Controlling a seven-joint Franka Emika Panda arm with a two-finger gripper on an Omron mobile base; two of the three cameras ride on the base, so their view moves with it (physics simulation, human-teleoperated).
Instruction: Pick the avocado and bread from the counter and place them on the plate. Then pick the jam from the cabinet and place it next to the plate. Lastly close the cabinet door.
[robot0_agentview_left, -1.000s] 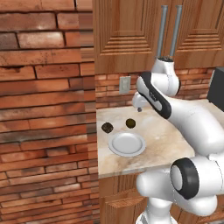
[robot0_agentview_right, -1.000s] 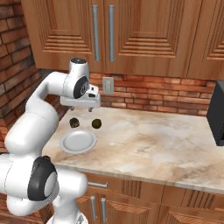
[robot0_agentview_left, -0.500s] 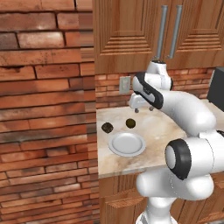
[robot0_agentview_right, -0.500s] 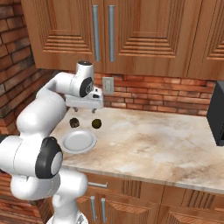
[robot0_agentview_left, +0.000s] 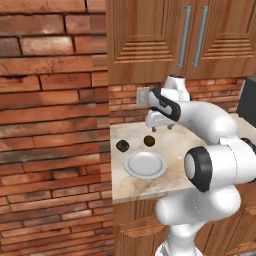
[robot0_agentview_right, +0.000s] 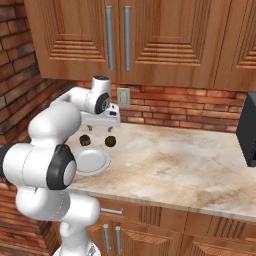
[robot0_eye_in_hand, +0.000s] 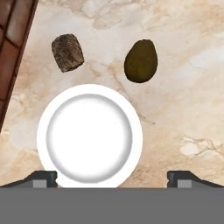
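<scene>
A dark green avocado (robot0_eye_in_hand: 140, 61) and a small brown bread (robot0_eye_in_hand: 67, 52) lie side by side on the beige counter (robot0_eye_in_hand: 183, 87), just beyond the white plate (robot0_eye_in_hand: 89, 135). In the base views the bread (robot0_agentview_left: 122, 145) is left of the avocado (robot0_agentview_left: 149, 141), with the plate (robot0_agentview_left: 145, 164) in front of them. My gripper (robot0_agentview_left: 161, 126) hangs open above the plate, its fingers wide apart and holding nothing. The cabinet (robot0_agentview_right: 115, 37) overhead has its doors shut, so the jam is hidden.
A brick wall (robot0_agentview_left: 50, 125) closes off the counter's left end right beside the bread. A wall outlet (robot0_agentview_right: 123, 98) sits on the brick backsplash. A black appliance (robot0_agentview_right: 248, 130) stands at the far right. Bare counter stretches to the right of the plate.
The arm has shifted its elbow and the hand has sunk a little over the plate. Avocado, bread and plate have not moved.
</scene>
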